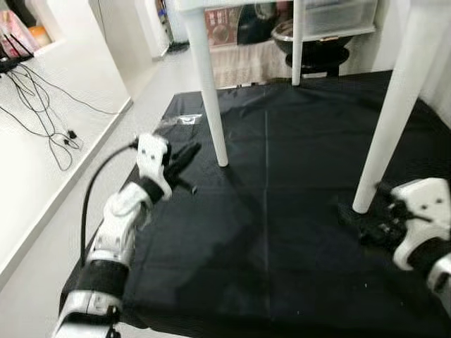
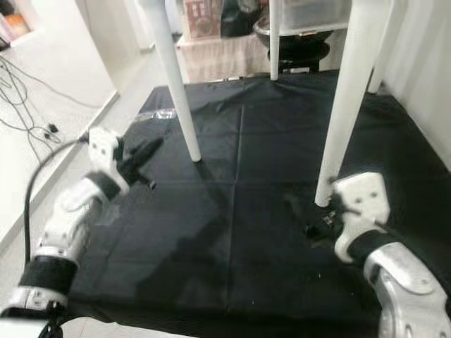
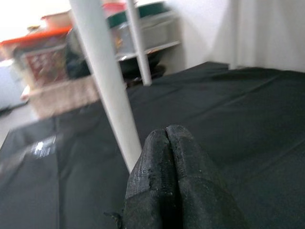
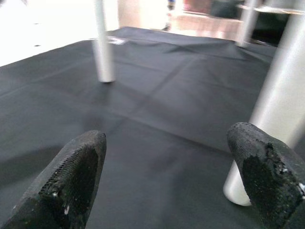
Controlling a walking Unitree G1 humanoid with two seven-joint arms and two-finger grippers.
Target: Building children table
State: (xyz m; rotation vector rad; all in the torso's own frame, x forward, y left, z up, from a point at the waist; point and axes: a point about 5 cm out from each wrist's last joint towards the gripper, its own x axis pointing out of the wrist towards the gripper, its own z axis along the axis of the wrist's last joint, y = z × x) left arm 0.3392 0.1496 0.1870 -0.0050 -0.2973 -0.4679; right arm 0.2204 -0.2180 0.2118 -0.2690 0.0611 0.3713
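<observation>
**Table on its legs, both grippers low beside them**

Nearest the camera, at about five o'clock in the head view, the right gripper [image 1: 356, 224] is held low over the black fabric sheet [image 1: 282, 232] spread on a work table. Its two black fingers [image 4: 71, 176] are spread wide apart with nothing between them, and the foot of the near white round table leg [image 1: 392, 116] stands just beyond one fingertip, not touched as far as can be told.

At about nine o'clock the left gripper [image 1: 182, 160] is raised a little above the sheet, its fingers [image 3: 171, 181] pressed together on nothing. It is pointed toward the second white leg [image 1: 208, 84], which stands on the sheet near it, at about eleven o'clock.

Farther off, at about twelve o'clock, a third white leg [image 1: 298, 42] is planted near the far edge of the sheet. The white tabletop [image 1: 211, 4] is seen only as an edge at the top of the view. Beyond the sheet, a black bowl-shaped pot [image 1: 310, 39] and loose black cables [image 1: 42, 113] at ten o'clock are made out.

The table is judged to be assembled and upright, so the closing step is taken to be in hand: checking or steadying the legs. For the next move, the right fingers would need to be closed around the near leg, or both arms withdrawn clear of it.
</observation>
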